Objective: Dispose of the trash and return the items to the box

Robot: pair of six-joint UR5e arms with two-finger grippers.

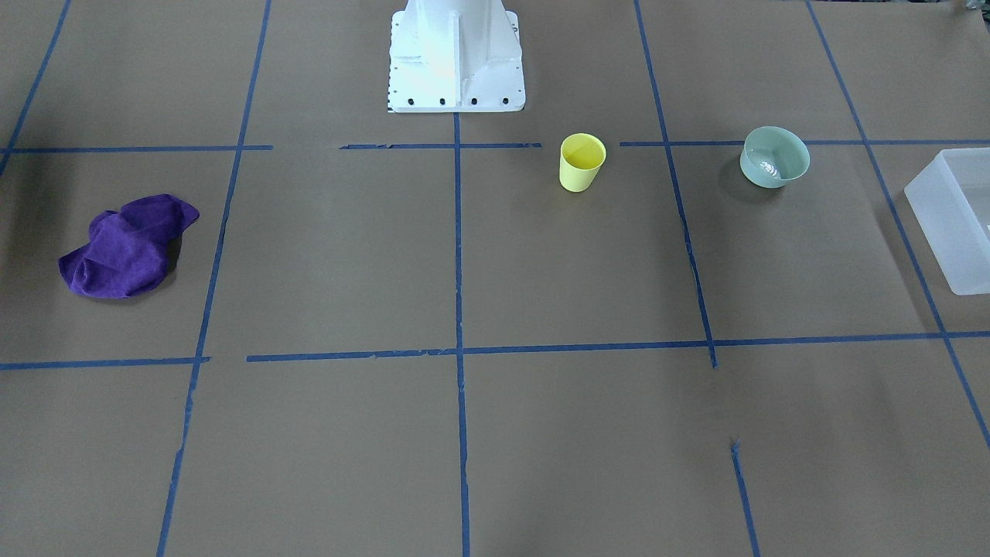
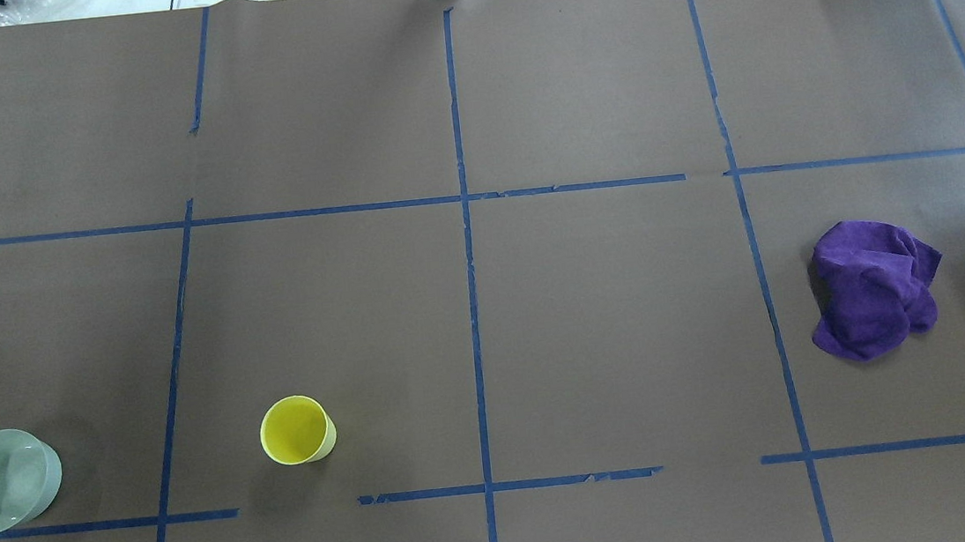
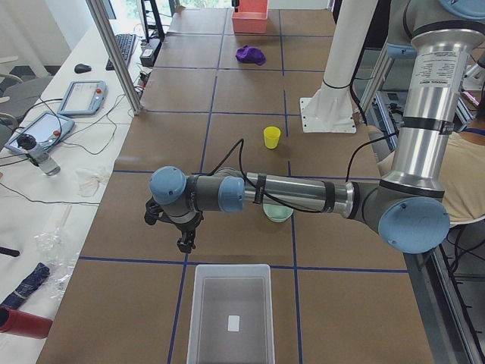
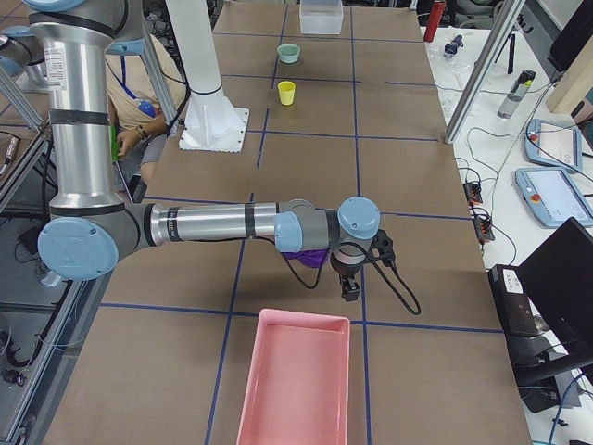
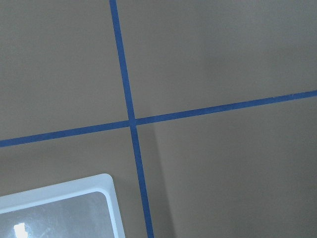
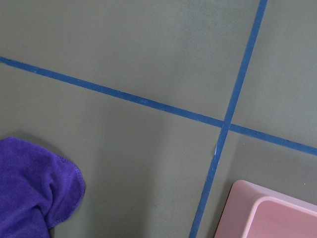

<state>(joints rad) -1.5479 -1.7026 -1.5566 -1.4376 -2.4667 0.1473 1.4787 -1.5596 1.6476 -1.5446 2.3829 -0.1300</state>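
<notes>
The yellow cup (image 1: 582, 162) stands upright near the robot base, also in the overhead view (image 2: 297, 430). The mint-green bowl (image 1: 774, 157) sits further to my left (image 2: 2, 481). The frosted-white box (image 3: 231, 315) is at the table's left end, its corner in the left wrist view (image 5: 54, 210). My left gripper (image 3: 184, 244) hovers above the table just before the box. My right gripper (image 4: 351, 292) hovers beside the purple cloth (image 2: 874, 286). Both grippers show only in the side views, so I cannot tell whether they are open or shut.
A pink bin (image 4: 292, 380) lies at the table's right end, its corner in the right wrist view (image 6: 267, 213). The white robot base (image 1: 456, 62) stands at the table's near-robot edge. Blue tape lines grid the brown table.
</notes>
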